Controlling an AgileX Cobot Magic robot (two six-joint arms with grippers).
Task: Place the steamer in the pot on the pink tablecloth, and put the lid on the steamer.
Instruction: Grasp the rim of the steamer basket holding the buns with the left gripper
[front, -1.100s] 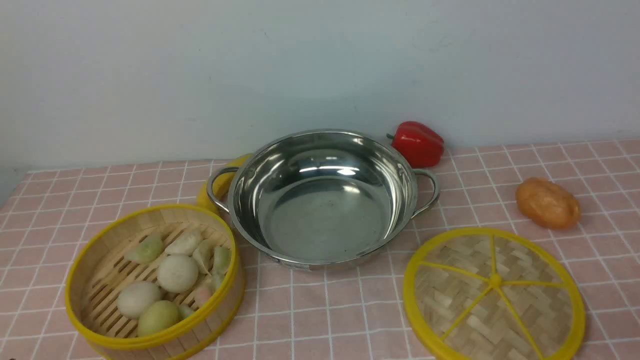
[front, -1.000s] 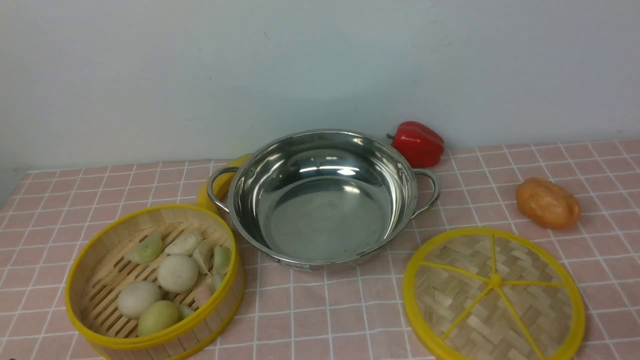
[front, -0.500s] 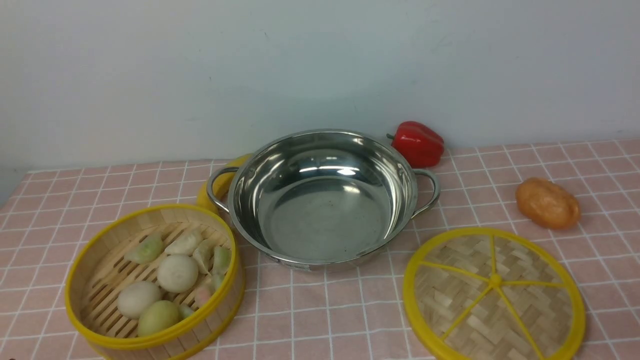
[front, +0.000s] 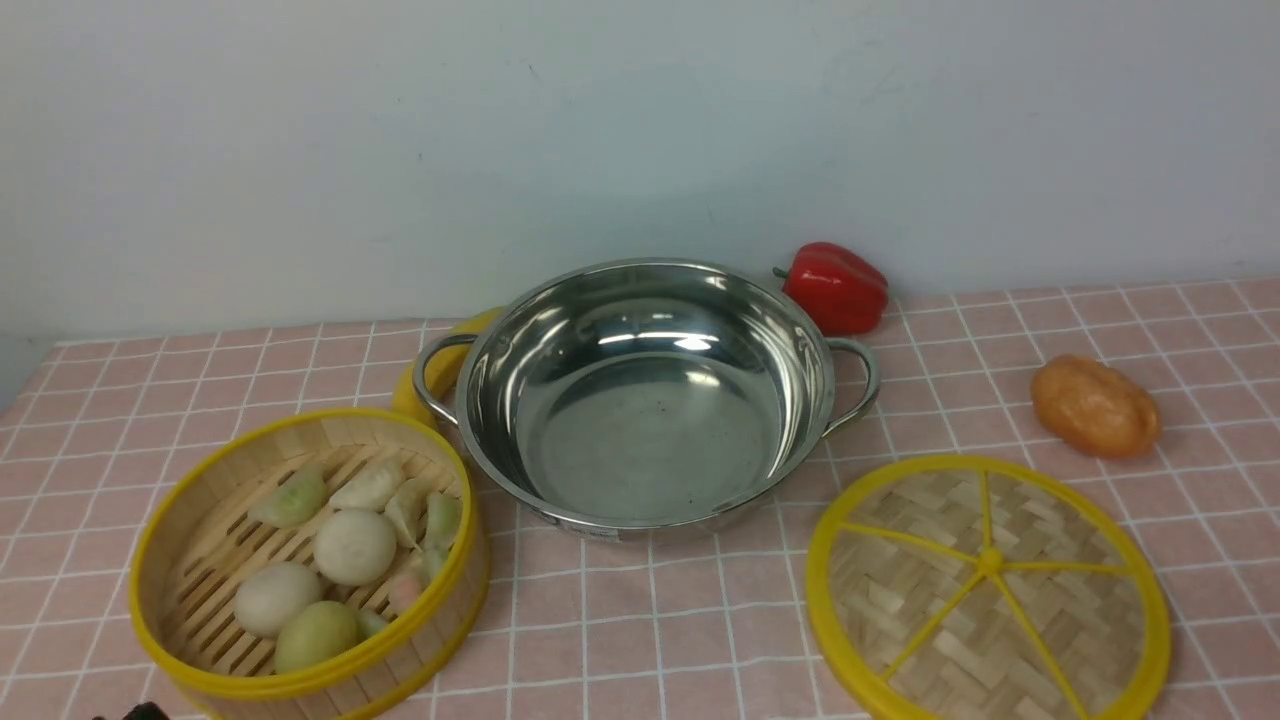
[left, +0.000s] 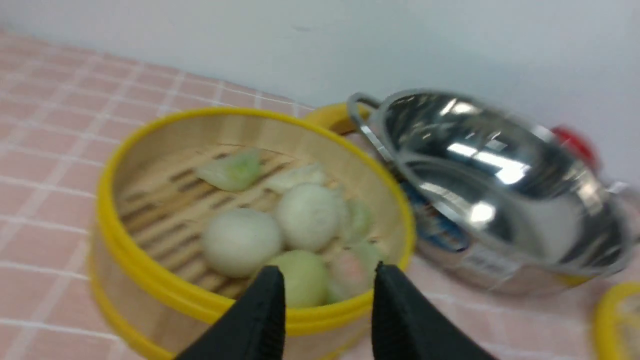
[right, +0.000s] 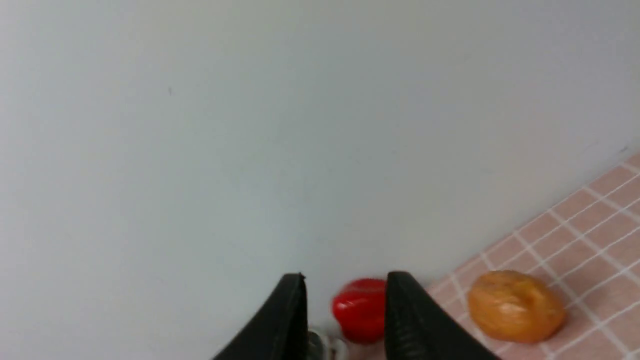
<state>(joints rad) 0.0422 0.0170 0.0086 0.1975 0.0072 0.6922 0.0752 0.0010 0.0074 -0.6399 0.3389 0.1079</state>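
Sitting on the pink tablecloth (front: 650, 620), the steamer (front: 200, 505) is just left of the pot (front: 640, 440); the lid (front: 985, 590) lies flat to the right. The left hand (left: 328, 272) hovers near the steamer's rim, fingers apart. The right hand (right: 346, 276) is also apart, holding nothing.

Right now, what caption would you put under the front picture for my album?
Empty pot on a pink tablecloth, a steamer of buns on its left, the lid on its right.
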